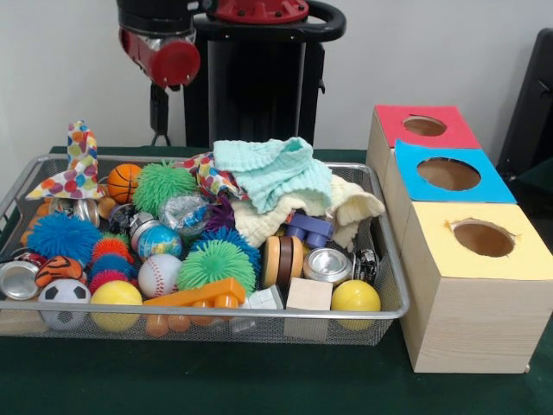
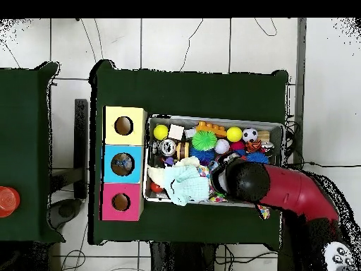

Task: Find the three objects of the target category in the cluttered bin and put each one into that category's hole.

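- Hard to read the state of the end effector (image 1: 160,130): a thin dark part hangs below the red and black arm (image 1: 164,52) over the silver wire-mesh bin (image 1: 390,259), left of its middle; cannot tell whether apart or together, and nothing visibly held.
- Target category not named, so all candidates lie in the bin, none visibly lifted out.
- Key relation, front view: things in the bin sit both nearer and farther than the end effector and mostly to its right. Closest are the orange basketball (image 1: 123,181) and a green spiky rubber ball (image 1: 164,183), below it.
- Probably calls for a short drop to reach either, then a long carry rightward to the boxes.
- Three wooden boxes in a row right of the bin, one round hole each: red-topped box (image 1: 449,134) farthest, blue-topped box (image 1: 484,186) in the middle, yellow-topped box (image 1: 432,251) nearest.
- Two green spiky balls, counting the second one (image 1: 216,264); two blue ones; two smooth yellow balls (image 1: 355,296).
- Three shiny metal tins, one at (image 1: 328,265).
- One mint-green cloth (image 1: 276,169) draped over a cream cloth (image 1: 350,203), likely hiding more.
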Robot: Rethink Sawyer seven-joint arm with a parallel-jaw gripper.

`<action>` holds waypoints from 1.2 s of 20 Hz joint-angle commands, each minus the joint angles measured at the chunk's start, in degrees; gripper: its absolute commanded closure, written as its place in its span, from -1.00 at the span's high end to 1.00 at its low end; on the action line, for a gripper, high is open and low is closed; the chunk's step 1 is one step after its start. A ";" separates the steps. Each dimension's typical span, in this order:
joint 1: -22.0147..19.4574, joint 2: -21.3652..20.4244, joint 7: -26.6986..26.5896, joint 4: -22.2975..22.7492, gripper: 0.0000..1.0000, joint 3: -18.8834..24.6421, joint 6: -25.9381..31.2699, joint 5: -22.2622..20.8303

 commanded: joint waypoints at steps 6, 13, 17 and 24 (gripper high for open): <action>5.74 11.17 15.50 -6.33 -1.00 -7.91 -7.61 5.93; 4.91 11.24 11.59 -5.01 -1.00 -9.05 -9.68 9.15; 3.04 11.57 8.78 -5.26 -1.00 -8.63 -10.25 10.18; 0.29 16.03 7.02 -9.79 -1.00 -6.61 -11.17 12.87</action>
